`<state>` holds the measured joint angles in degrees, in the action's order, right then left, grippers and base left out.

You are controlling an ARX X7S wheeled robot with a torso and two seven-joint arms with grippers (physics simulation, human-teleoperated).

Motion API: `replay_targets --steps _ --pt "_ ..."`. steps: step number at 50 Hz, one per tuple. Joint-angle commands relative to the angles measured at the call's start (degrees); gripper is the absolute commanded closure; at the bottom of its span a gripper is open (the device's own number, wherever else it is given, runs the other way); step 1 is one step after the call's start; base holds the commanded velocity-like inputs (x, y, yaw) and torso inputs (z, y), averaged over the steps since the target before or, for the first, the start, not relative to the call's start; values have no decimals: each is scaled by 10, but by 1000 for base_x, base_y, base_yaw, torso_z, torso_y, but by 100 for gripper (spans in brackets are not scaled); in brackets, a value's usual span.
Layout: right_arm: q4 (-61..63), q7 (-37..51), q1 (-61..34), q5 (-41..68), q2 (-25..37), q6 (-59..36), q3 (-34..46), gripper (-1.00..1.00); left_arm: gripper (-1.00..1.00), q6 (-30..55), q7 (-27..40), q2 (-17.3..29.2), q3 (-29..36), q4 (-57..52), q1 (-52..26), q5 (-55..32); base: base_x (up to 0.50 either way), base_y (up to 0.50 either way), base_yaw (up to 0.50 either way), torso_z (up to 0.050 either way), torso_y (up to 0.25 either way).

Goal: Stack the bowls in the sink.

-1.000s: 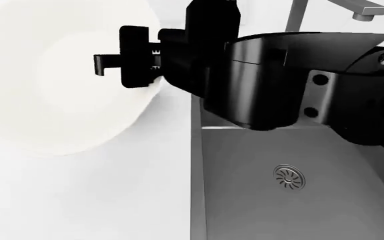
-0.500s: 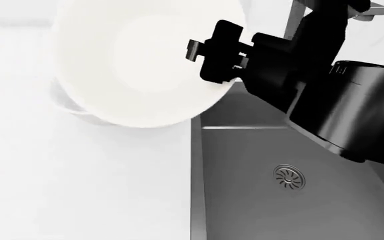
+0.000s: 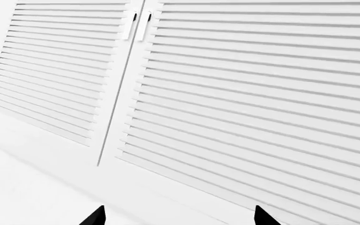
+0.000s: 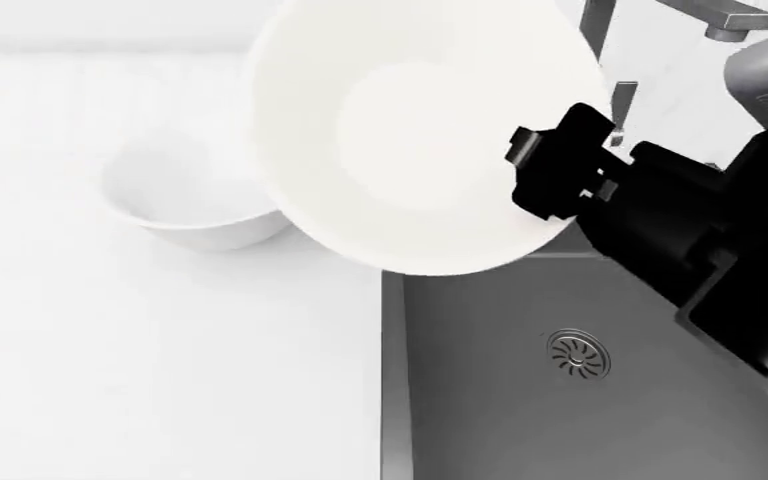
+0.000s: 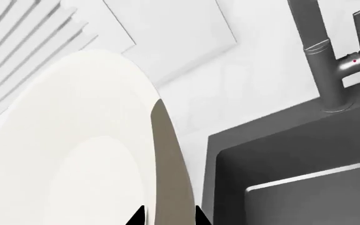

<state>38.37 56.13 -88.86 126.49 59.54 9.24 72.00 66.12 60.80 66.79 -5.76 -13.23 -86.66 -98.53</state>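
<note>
My right arm reaches in from the right side of the head view, slanting up and leftward, its right claw (image 4: 560,175) clamped on the rim of the cream bowl (image 4: 418,130). That bowl hangs tilted in the air, its mouth turned toward the head camera, over the seam where the white tabletop (image 4: 157,360) meets the back left corner of the sink (image 4: 518,420). The sink's basin shows its round drain (image 4: 580,354), and the faucet (image 4: 598,30) rises at the back edge. The white bowl (image 4: 197,200) sits upright on the tabletop, left of the sink, partly hidden behind the raised bowl.

The right wrist view gives what the head view lacks: the bowl's rim edge-on, pinched between the two dark fingertips (image 5: 137,216), with the faucet post and the sink's back wall beyond. The left wrist view shows only white louvred cabinet doors (image 3: 230,93) and the left claw (image 3: 178,218), tips spread wide and holding nothing.
</note>
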Motion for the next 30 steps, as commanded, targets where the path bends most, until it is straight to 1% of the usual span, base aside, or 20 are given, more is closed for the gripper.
replay_targets --steps 1,6,10,20,30 --pt "40 -3 33 -20 58 36 -15 100 -100 -4 0 0 1 -1 2 -1 0 0 0 0 0" --pt "54 -11 53 -22 89 54 -14 100 -100 -4 3 -1 8 1 -6 -2 0 0 0 0 0" --pt "61 -10 63 -26 101 61 -11 100 -100 -5 3 -2 10 1 -7 -2 0 0 0 0 0" --pt "67 -12 81 -25 139 68 -7 100 -100 -12 -7 -1 4 0 7 8 0 0 0 0 1" --pt "72 -1 71 -15 170 60 -17 100 -100 -18 -8 3 -9 -4 27 6 0 0 0 0 0"
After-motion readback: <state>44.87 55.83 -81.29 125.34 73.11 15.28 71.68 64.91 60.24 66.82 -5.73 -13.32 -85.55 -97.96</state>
